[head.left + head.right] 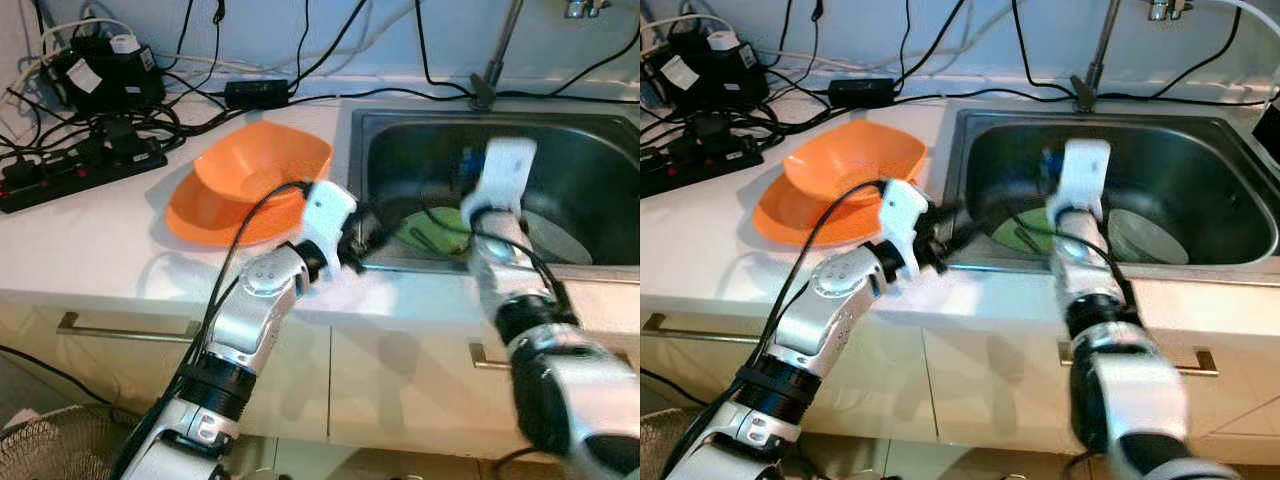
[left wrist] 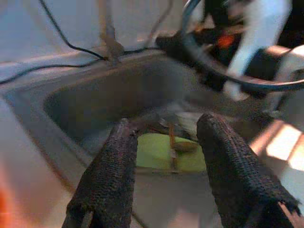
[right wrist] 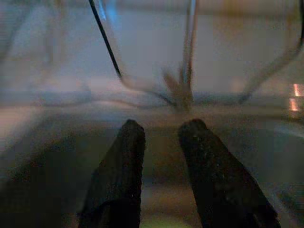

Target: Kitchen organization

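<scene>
An orange bowl (image 1: 262,160) rests in an orange plate (image 1: 205,215) on the white counter, left of the steel sink (image 1: 400,125). In the sink lie a green plate (image 1: 432,230) with a brownish utensil (image 2: 173,145) on it, and a grey dish (image 1: 556,236) to its right. My left gripper (image 1: 366,236) hovers over the sink's front left rim, open, with the green plate (image 2: 154,152) beyond its fingers (image 2: 116,161). Over the basin, my right gripper (image 3: 161,142) points at the back wall, open and holding nothing.
A black power strip (image 1: 80,168), adapters and several cables crowd the counter's back left. The faucet stem (image 1: 492,70) rises behind the sink. A small blue spot shows on my right gripper. Cabinet handles (image 1: 125,327) run below the counter edge.
</scene>
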Tool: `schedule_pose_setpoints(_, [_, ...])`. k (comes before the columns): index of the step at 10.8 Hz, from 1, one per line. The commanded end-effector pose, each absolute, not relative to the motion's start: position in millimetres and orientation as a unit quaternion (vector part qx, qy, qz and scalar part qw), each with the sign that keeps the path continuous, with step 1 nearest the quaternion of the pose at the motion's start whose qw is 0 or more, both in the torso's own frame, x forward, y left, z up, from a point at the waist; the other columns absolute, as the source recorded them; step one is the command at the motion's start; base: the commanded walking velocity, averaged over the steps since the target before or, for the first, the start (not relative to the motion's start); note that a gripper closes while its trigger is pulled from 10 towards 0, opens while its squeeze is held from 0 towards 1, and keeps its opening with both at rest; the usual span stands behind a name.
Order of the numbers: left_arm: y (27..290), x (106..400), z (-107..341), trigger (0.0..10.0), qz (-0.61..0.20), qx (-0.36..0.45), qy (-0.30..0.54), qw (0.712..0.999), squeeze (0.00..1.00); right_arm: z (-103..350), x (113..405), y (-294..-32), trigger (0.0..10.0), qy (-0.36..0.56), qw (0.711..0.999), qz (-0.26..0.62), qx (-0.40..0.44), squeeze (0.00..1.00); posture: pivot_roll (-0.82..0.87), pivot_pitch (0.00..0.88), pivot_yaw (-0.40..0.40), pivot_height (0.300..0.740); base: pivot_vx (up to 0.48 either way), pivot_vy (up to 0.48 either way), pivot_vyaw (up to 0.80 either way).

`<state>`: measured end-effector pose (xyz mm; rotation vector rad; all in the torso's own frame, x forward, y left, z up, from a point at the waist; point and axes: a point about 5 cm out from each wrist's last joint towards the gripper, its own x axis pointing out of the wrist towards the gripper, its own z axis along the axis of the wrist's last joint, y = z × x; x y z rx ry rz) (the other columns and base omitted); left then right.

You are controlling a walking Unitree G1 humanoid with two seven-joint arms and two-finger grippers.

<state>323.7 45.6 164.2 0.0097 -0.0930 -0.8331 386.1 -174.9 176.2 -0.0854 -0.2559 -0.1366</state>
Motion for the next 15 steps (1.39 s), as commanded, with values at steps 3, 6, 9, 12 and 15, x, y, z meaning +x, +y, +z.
schedule_pose_setpoints(3, [55,333,177,10.0,-0.349,0.013,-0.091,0.933,0.00,190,363,-158,10.0,-0.232,0.971,-0.051,-0.036,0.00,0.01,0.009,0.062,0.740,0.000,0.000,0.00])
schedule_pose_setpoints(6, [62,338,184,10.0,-0.324,0.028,-0.116,0.938,0.00,169,338,-139,10.0,-0.221,0.975,-0.032,-0.023,0.00,0.01,0.022,0.067,0.740,0.000,0.000,0.00])
schedule_pose_setpoints(9, [79,345,203,10.0,-0.297,0.116,-0.146,0.936,0.00,157,328,-129,10.0,-0.195,0.980,-0.020,-0.015,0.00,0.02,0.032,0.066,0.740,0.000,0.000,0.00])
schedule_pose_setpoints(12, [121,348,231,10.0,-0.300,0.171,-0.159,0.925,1.00,153,324,-125,10.0,-0.180,0.984,-0.018,-0.009,0.00,0.03,0.034,0.071,0.740,0.000,0.000,0.00])
schedule_pose_setpoints(15, [147,343,234,10.0,-0.336,0.239,-0.121,0.903,1.00,150,322,-122,10.0,-0.170,0.985,-0.018,-0.005,0.00,0.05,0.039,0.078,0.740,0.000,0.000,0.00])
